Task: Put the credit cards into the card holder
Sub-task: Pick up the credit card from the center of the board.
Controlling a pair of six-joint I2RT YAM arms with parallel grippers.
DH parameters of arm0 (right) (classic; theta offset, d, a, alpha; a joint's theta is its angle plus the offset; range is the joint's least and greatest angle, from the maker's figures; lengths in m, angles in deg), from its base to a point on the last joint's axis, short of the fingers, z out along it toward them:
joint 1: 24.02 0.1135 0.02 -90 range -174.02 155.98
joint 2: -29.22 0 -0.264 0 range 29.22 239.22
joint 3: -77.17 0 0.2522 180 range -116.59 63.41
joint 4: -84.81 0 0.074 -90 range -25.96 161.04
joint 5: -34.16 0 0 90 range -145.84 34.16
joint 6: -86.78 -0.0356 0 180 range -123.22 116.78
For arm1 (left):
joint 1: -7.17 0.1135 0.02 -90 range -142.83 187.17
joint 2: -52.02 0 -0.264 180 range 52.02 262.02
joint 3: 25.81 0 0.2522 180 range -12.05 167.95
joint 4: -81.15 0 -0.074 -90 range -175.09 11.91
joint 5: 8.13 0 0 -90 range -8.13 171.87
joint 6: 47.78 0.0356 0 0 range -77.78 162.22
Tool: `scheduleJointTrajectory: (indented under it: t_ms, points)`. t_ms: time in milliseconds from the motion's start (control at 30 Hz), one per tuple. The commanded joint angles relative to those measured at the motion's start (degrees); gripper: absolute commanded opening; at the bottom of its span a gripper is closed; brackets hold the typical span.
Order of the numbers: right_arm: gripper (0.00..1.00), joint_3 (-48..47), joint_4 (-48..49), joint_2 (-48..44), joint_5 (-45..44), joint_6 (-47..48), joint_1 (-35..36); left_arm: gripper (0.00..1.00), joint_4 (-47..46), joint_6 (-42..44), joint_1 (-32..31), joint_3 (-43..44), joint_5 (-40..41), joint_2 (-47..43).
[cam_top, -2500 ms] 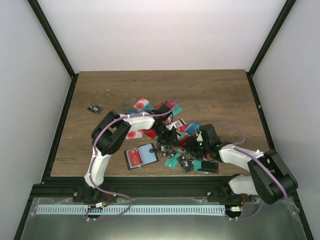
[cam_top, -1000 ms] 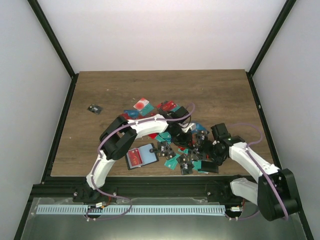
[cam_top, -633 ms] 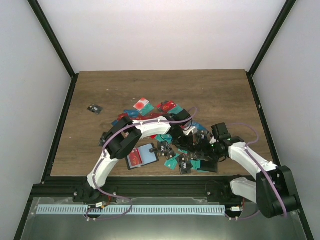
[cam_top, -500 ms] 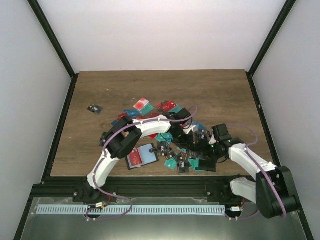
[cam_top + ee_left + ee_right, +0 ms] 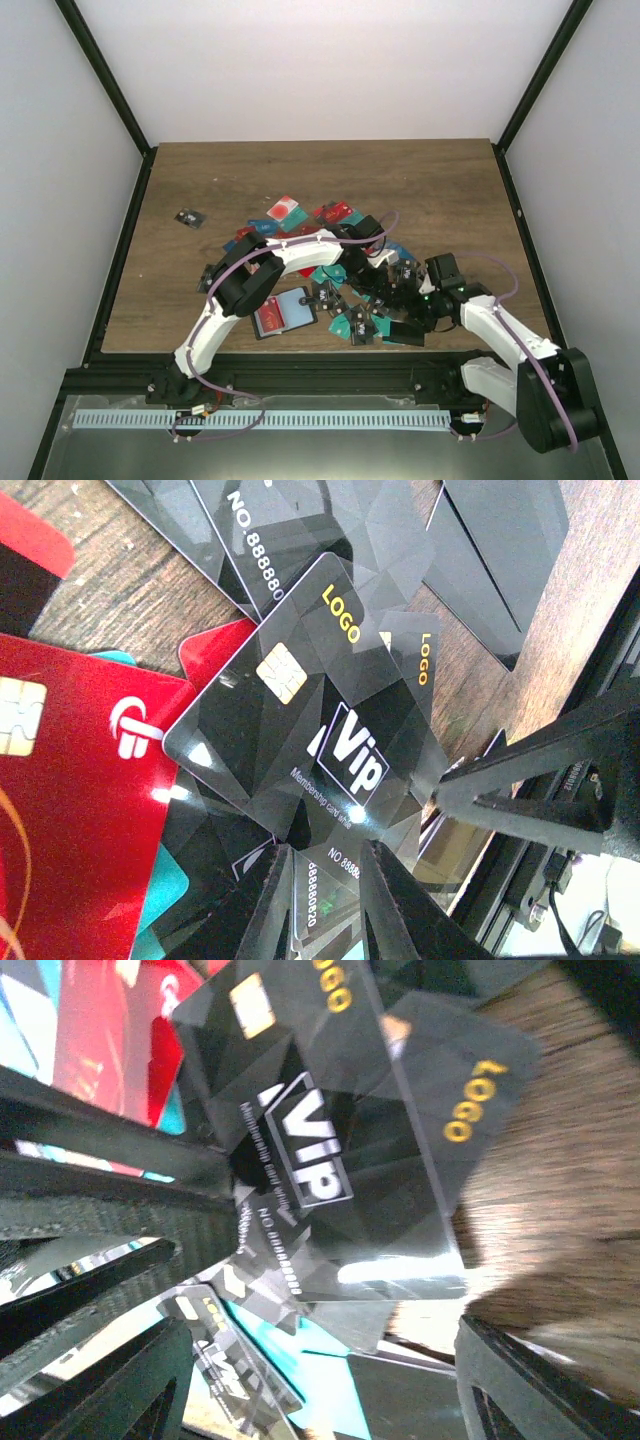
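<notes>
Swung rightward since the earliest frame, the left claw (image 5: 325, 855) is partly open over a black VIP card (image 5: 345, 750), the right claw (image 5: 320, 1355) is spread around it, and most credit cards (image 5: 287, 210) are left scattered on the counter (image 5: 430, 190) beside the open card holder (image 5: 283, 313).

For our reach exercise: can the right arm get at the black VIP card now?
Probably yes: the right gripper stands open right at the black VIP card, which the left gripper is not holding, with nothing between.
</notes>
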Motion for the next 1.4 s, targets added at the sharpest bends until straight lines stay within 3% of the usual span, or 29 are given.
scheduleJointTrajectory:
  t_ms: [0, 167, 467, 1167, 1367]
  points:
    - [0.74, 0.05, -4.72, -3.09, -7.51, -4.16, 0.27, 0.22, 1.74, 1.13, -0.71, 0.56, 1.55, 2.36]
    - [0.74, 1.18, -2.04, -5.07, -10.06, -7.76, 0.09, 0.22, 1.7, 0.96, -0.78, 0.77, 1.7, 2.77]
    - [0.65, 2.16, 8.68, 3.29, -6.45, -8.11, -0.27, 0.22, 2.9, 1.06, -0.79, 3.0, 1.29, 4.56]
    - [0.3, -0.19, 6.44, -4.01, -6.99, -5.38, -0.62, 0.21, -1.25, -2.36, -2.99, 1.97, -2.79, 4.58]
    - [0.13, -1.67, 4.79, -3.73, -6.27, -3.16, -0.65, 0.21, -1.72, -2.79, -3.13, 1.93, -3.08, 4.29]
